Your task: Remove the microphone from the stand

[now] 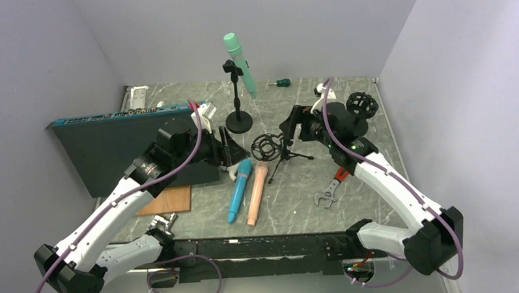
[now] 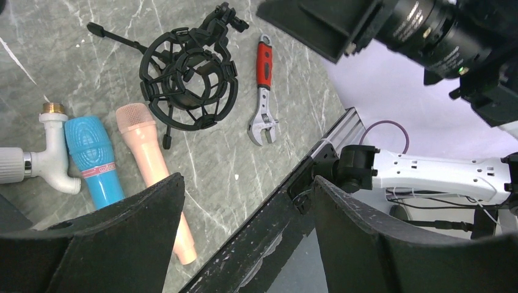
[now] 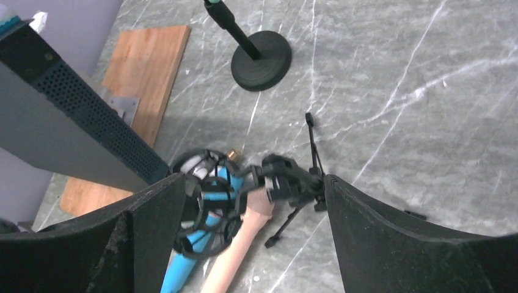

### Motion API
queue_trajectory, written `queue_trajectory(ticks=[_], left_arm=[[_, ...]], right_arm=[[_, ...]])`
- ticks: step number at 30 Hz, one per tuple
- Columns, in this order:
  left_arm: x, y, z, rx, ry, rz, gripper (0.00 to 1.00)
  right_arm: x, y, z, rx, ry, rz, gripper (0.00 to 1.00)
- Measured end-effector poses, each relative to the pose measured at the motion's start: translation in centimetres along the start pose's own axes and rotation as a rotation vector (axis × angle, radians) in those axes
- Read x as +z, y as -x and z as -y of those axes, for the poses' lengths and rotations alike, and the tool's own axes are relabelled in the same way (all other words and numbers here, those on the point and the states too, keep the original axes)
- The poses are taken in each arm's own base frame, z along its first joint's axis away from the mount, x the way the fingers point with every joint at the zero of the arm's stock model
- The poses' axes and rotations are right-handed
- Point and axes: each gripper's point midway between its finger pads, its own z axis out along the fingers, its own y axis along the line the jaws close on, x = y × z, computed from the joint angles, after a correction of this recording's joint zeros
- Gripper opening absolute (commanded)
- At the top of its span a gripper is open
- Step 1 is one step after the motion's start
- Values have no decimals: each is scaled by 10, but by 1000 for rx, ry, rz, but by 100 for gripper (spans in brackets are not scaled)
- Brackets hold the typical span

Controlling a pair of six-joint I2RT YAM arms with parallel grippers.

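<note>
the mint green microphone (image 1: 239, 64) is sitting clipped in the black round-based stand (image 1: 237, 115) on the grey marble worktop (image 1: 291, 204). the left fingers (image 2: 122, 244) and right fingers (image 3: 397, 244) are gaping wide, both empty.

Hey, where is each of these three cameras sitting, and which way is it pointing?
Top external: high behind the bases, facing down at the table; shows left arm, right arm, and the green microphone on its stand.
Left wrist: on the left arm, facing down past the open left gripper at shock mount and wrench; the right arm shows.
Right wrist: facing down past the open right gripper at the stand's base.
Shared: both wrist views hold the shock mount, blue microphone, pink microphone.
</note>
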Motion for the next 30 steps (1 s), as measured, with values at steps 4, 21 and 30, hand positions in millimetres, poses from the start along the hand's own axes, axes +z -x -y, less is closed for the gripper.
queue_trajectory(ticks=[4, 21, 30], left_arm=[[-6, 4, 2, 20, 2, 22, 80], [-27, 10, 10, 60, 0, 71, 80], [-34, 11, 12, 65, 0, 87, 80]], right_arm=[[-19, -20, 15, 50, -30, 28, 80], [1, -186, 31, 309, 12, -180, 70], [49, -202, 45, 464, -64, -139, 63]])
